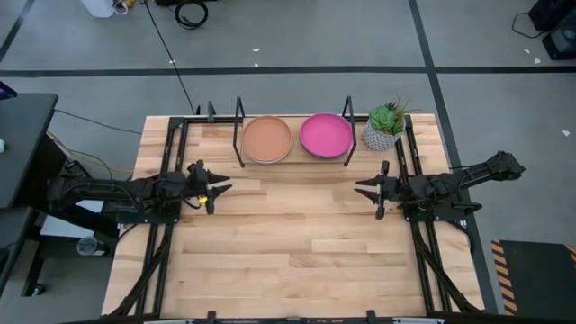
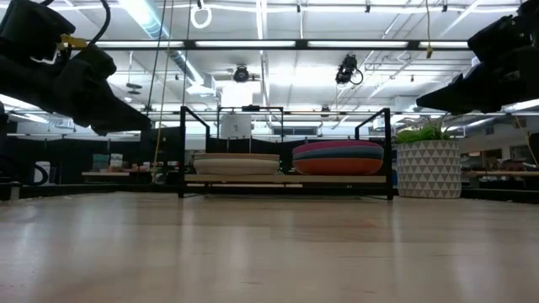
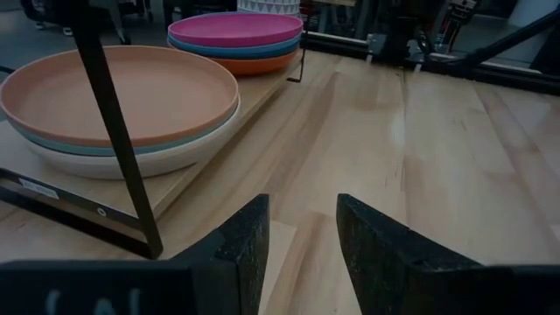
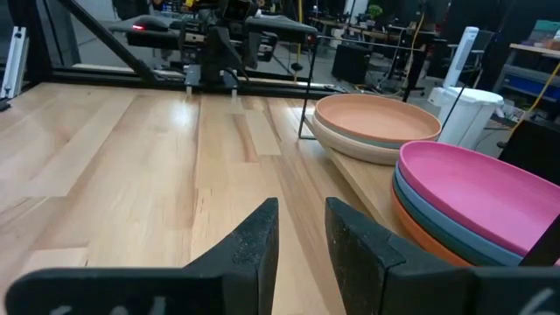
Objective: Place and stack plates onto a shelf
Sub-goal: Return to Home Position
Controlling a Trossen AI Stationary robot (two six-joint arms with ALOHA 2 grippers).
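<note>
The plates sit in two stacks on the shelf at the table's far edge. The left stack has a peach-tan plate on top, over pale aqua and cream. The right stack has a magenta plate on top, over blue, teal and orange-red. My left gripper hovers open over the left side of the table, touching nothing. My right gripper hovers open on the right side, also empty.
A small potted green plant in a white patterned pot stands right of the shelf. Black upright posts rise at the shelf's corners. Bare wood tabletop lies between and in front of the arms.
</note>
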